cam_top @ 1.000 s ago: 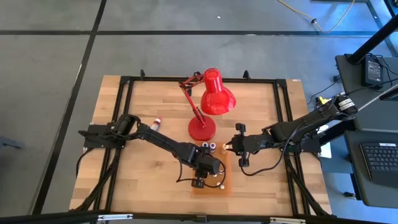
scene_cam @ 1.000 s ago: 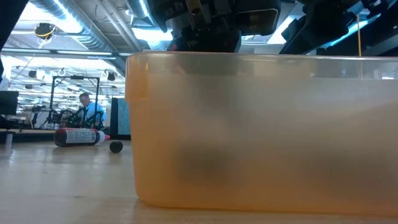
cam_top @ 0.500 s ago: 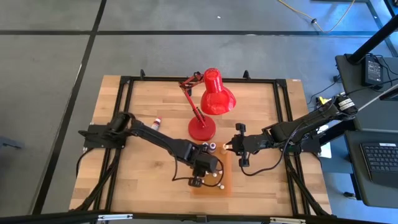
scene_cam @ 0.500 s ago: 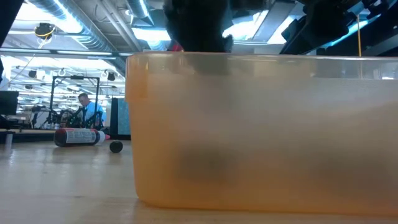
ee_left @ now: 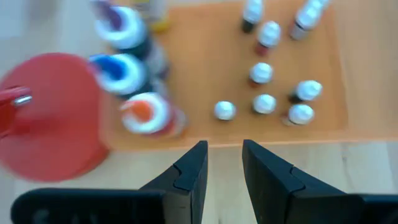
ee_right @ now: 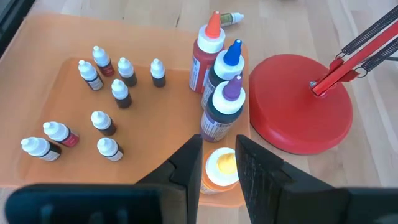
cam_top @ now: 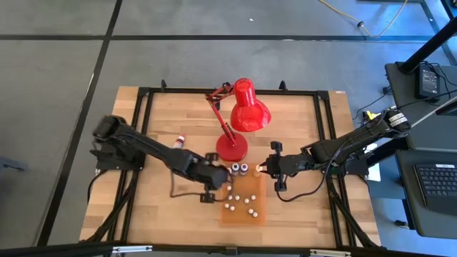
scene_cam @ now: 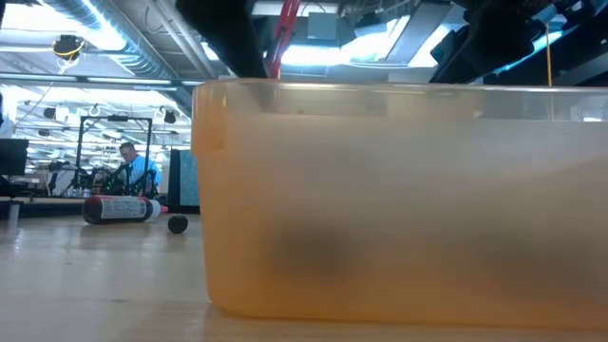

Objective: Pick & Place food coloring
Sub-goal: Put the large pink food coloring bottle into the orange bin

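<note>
Currently, small dropper bottles (ee_right: 102, 121) are seen standing in the orange tray (ee_right: 56, 74). The left gripper (ee_left: 222, 163), just outside the tray's edge, is narrowly parted, holding nothing — likely between placements. The stray bottle (cam_top: 180, 141) beside the lamp (cam_top: 243, 107) seems next. The right gripper (ee_right: 219, 155) waits near the tall bottles (ee_right: 221, 93), narrowly parted, empty.

My desk (cam_top: 171, 121) is pale wood in a black frame, standing on grey floor (cam_top: 57, 71). Beyond it, ceiling lights (scene_cam: 85, 19) brighten a wide workshop.

White-capped food coloring (ee_right: 102, 122) (orange tray (ee_right: 56, 81)), red lamp (cam_top: 246, 107).
</note>
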